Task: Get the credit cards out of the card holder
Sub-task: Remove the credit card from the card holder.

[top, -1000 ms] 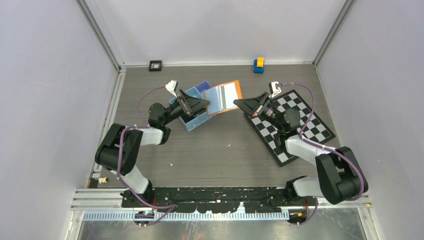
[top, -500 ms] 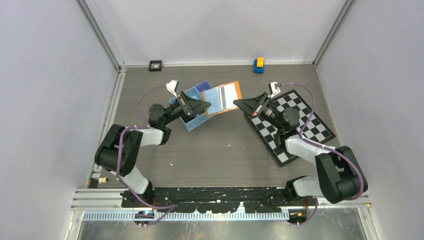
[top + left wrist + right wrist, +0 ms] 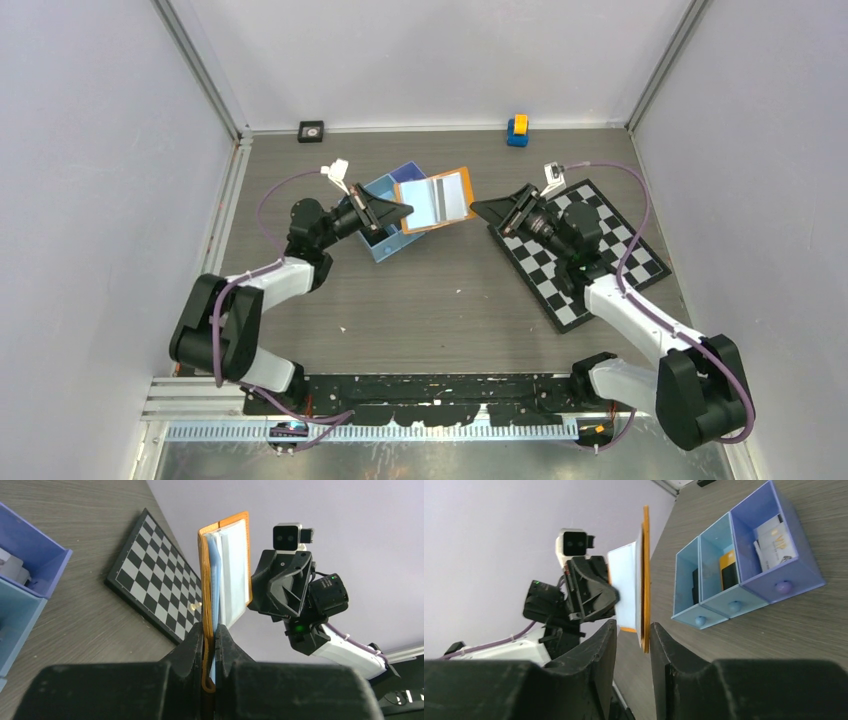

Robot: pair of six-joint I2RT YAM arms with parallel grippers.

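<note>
- At the holder's [image 3: 433,200] left edge, my left gripper [image 3: 403,210] clamps it, cards [image 3: 215,572] inside.
- Near its right edge, my right gripper [image 3: 478,208] hangs, jaws apart.

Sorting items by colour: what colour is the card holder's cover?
Orange. The card holder shows best in the left wrist view.

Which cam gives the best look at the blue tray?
Right wrist: the blue tray shows all three compartments from above, with items visible inside each. In top external, the tray is partly hidden under the left gripper. Left wrist catches only one end of the tray at the frame's left edge.
</note>
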